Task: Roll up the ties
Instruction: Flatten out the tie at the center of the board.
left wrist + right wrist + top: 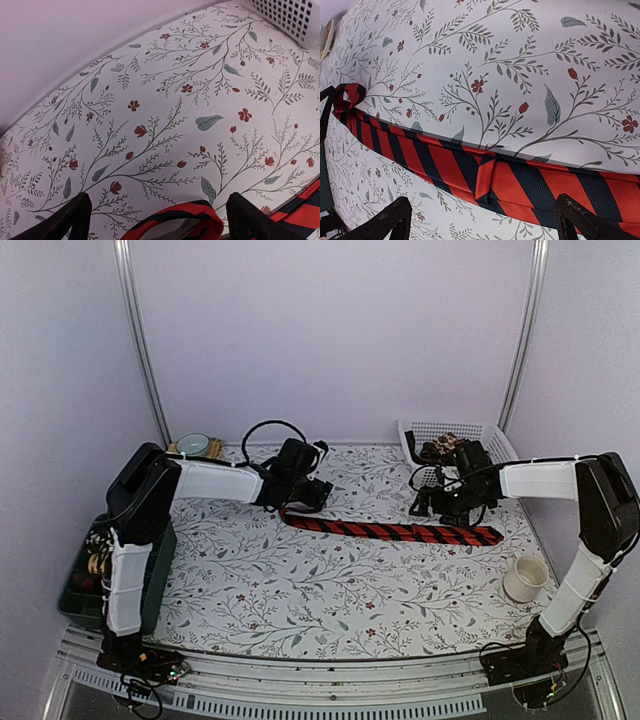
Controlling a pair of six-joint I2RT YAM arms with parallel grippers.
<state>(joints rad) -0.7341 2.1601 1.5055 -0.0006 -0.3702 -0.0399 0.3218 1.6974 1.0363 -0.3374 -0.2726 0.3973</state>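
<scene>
A red tie with black diagonal stripes (390, 530) lies flat across the middle of the table. Its left end is curled into a small loop (175, 222) and sits between the spread fingers of my left gripper (305, 495). The left gripper (160, 222) is open and its fingertips (250, 220) stand apart from the loop. My right gripper (440, 505) hovers over the tie's wider part (470, 165). The right gripper (485, 225) is open, with the strip running under the gap. The curled end also shows far left in the right wrist view (347, 97).
A white mesh basket (480, 432) at the back right holds coiled brown-patterned ties (440, 448). A cream cup (525, 578) stands at the right front. A dark green bin (150, 585) with items sits at the left edge. A small bowl (193, 445) is at the back left.
</scene>
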